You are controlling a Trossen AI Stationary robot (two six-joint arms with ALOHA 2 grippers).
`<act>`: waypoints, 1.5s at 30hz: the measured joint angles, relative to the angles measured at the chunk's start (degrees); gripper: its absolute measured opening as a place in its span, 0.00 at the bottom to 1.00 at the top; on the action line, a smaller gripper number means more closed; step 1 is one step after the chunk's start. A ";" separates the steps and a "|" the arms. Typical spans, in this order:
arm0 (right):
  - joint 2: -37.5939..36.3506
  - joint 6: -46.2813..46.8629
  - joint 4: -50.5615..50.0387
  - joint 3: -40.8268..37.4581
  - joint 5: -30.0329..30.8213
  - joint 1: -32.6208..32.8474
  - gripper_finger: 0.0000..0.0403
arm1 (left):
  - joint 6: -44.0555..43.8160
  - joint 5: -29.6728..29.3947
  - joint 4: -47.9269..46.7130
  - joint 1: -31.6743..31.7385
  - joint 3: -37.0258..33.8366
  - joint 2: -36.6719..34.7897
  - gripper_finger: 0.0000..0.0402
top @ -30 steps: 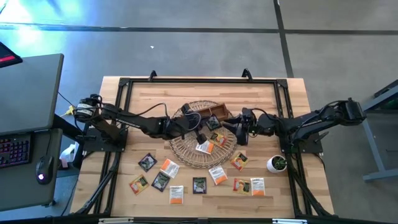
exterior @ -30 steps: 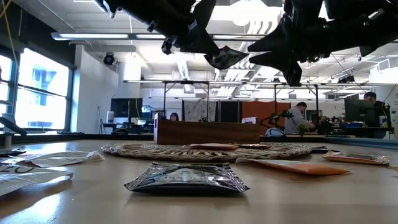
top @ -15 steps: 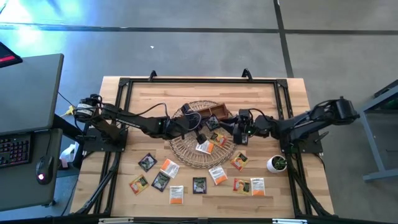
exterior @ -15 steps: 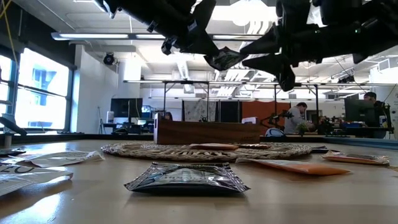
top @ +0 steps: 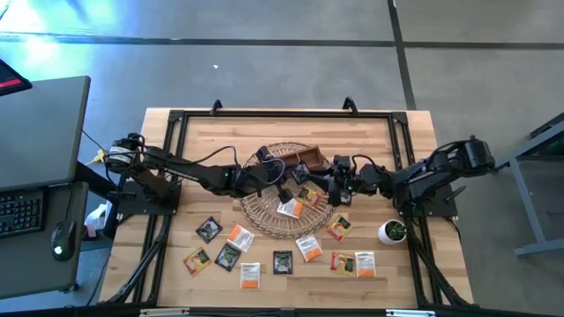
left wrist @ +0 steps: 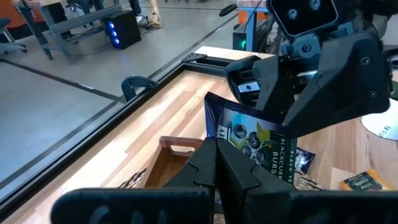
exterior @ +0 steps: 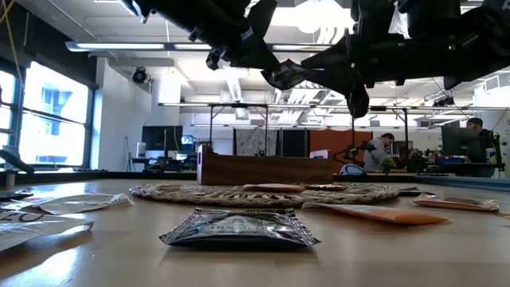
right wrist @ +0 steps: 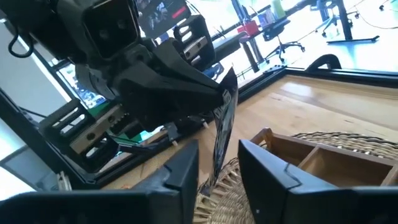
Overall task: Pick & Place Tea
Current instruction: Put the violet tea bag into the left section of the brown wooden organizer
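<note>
A black tea sachet (left wrist: 258, 146) with a blue printed label hangs in the air over the round wicker basket (top: 264, 216), with my left gripper (left wrist: 217, 149) shut on it. My right gripper (right wrist: 217, 165) comes in level from the table's right. It is open, with one finger on each side of the sachet's far edge (right wrist: 222, 127) and a gap on both sides. A brown wooden tray (top: 304, 160) sits on the basket's far part. An orange and white sachet and a yellow and red sachet lie on the basket. Several more sachets (top: 282, 261) lie flat on the table near its front edge. My left gripper pinches the sachet's lower edge (left wrist: 214, 132) between its two shut fingers, on the side toward the table's left. The fingers come nearly level from the table's left. The sachet stands on edge, slightly tilted, lifted clear above the basket.
A small white pot with a green plant (top: 392, 232) stands at the table's right, near my right arm. A black metal frame (top: 282, 114) runs along the table's edges. People sit at desks in the room beyond the table (exterior: 381, 151).
My right gripper has moved toward the table's left and slightly down, up to the sachet, so that its fingers now stand on either side of the sachet's far edge. The sachet stays in the same place.
</note>
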 joint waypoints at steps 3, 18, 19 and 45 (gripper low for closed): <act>0.00 -1.44 -0.15 0.00 0.01 0.00 0.13 | 0.00 -0.09 -0.02 0.00 0.00 0.00 0.00; 0.00 -4.50 -2.70 0.00 1.41 0.00 0.01 | 2.40 1.85 -0.80 0.00 0.00 0.00 0.14; 0.00 -4.54 -3.18 0.00 1.84 0.00 0.01 | 2.40 1.90 -1.08 0.00 0.00 0.00 0.17; 0.00 -11.39 -18.56 0.00 -29.01 -6.08 0.00 | 8.90 26.03 -3.31 -0.36 0.02 0.00 0.39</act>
